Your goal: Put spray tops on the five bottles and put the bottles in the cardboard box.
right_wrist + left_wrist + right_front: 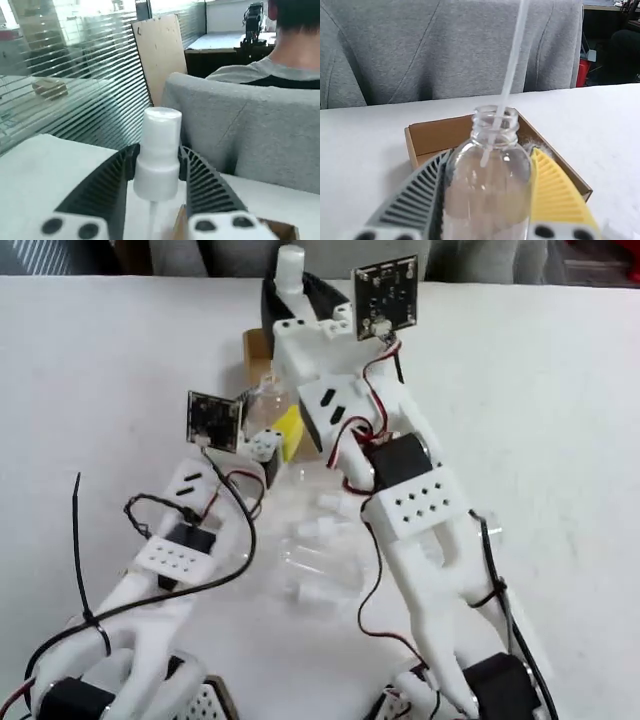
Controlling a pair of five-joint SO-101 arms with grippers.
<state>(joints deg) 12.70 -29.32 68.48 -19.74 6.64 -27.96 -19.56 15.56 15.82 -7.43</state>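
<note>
The clear bottle (pixel 487 185) stands upright, clamped at its body between the grey and yellow fingers of the left gripper (pixel 490 156). Its open neck is uppermost. The open cardboard box (pixel 440 132) lies on the white table (pixel 360 150) just behind it. A white spray top (pixel 157 155) is pinched between the black fingers of the right gripper (pixel 157 149) and held above the bottle. Its thin dip tube (pixel 512 55) slants down through the bottle's neck, with the tip inside the glass. In the high view, more clear bottles and spray tops (pixel 310 550) lie on the table between the two arms.
</note>
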